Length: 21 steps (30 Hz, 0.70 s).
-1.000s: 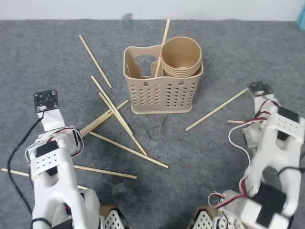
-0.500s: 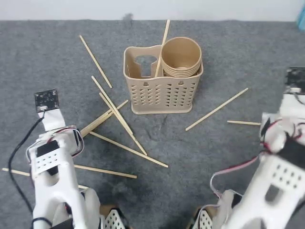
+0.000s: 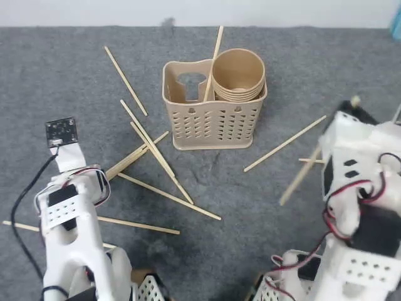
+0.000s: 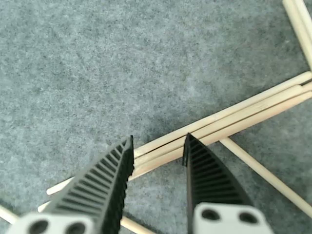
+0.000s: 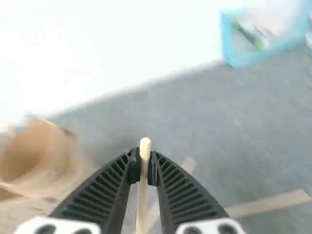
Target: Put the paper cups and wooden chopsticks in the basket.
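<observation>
Chopstick grab on the right side
So the right gripper (image 5: 143, 163) is clamped on one wooden chopstick (image 5: 145, 145), tilted, right of the basket (image 3: 210, 128). The left gripper (image 4: 158, 141) hangs open over the bundled chopsticks (image 4: 234, 119) on the carpet (image 4: 97, 58). The paper cups (image 3: 238, 75) sit stacked in the basket.

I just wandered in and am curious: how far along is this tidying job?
Done: the stacked paper cups and one upright chopstick stand in the basket. In hand: the right gripper is shut on a raised chopstick. Left: many loose chopsticks lie on the carpet, some beneath the open left gripper.
</observation>
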Tool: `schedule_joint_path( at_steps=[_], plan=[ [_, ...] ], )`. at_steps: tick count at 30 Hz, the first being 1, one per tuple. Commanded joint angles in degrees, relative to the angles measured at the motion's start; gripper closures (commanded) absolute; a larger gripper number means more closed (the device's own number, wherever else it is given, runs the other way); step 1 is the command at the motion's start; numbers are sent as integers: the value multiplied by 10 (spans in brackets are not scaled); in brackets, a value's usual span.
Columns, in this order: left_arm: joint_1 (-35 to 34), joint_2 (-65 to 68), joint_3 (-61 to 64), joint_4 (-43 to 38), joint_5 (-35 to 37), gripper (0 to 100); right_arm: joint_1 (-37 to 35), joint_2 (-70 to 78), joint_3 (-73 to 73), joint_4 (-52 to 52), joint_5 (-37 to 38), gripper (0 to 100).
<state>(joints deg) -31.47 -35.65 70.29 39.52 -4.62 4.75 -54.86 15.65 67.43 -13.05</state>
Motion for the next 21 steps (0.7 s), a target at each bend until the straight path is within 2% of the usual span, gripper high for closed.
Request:
schedule_joint_path(
  at_steps=[1, 6, 11, 15, 18, 21],
  plan=[
    [-4, -19, -5, -16, 1, 838, -61, -15, -65, -72, -29, 991],
    [-4, -19, -5, -16, 1, 838, -144, -15, -84, -192, -57, 991],
    [-4, -19, -5, -16, 1, 838, -228, -6, -83, -338, -53, 990],
    [-4, -19, -5, -16, 1, 838, -290, 56, -93, -435, 18, 990],
    [-4, -19, -5, -16, 1, 838, -319, 116, -112, -437, 77, 990],
    [-4, -19, -5, -16, 1, 838, -322, 171, -137, -444, 83, 990]
  ],
)
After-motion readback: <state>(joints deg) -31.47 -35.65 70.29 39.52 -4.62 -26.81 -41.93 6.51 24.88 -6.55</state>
